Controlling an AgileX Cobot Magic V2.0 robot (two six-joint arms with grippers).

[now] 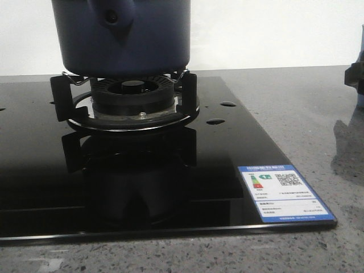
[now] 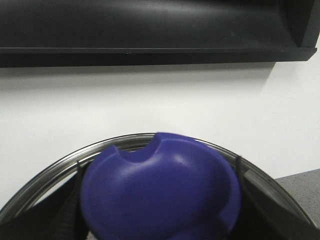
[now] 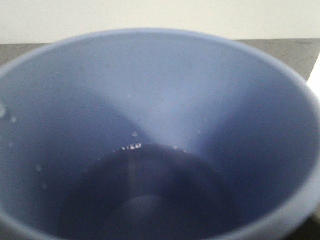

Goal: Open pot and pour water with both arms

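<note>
Pale blue plastic cup (image 3: 160, 135) fills right wrist view, water at bottom; right hand grip not visible, cannot tell. Left hand likewise hidden behind purple knob (image 2: 160, 187) on steel-rimmed lid. Dark navy-blue round pot (image 1: 122, 37) sits on burner grate (image 1: 128, 96). Risk: cup tilts early, spilling onto black glass hob (image 1: 142, 187).

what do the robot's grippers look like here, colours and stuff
Little shows. The left gripper's fingers are black, either side of the blue lid knob; no cables or markings visible. The pale blue container hides the right gripper; a dark shape at the front view's edge may be it.
</note>
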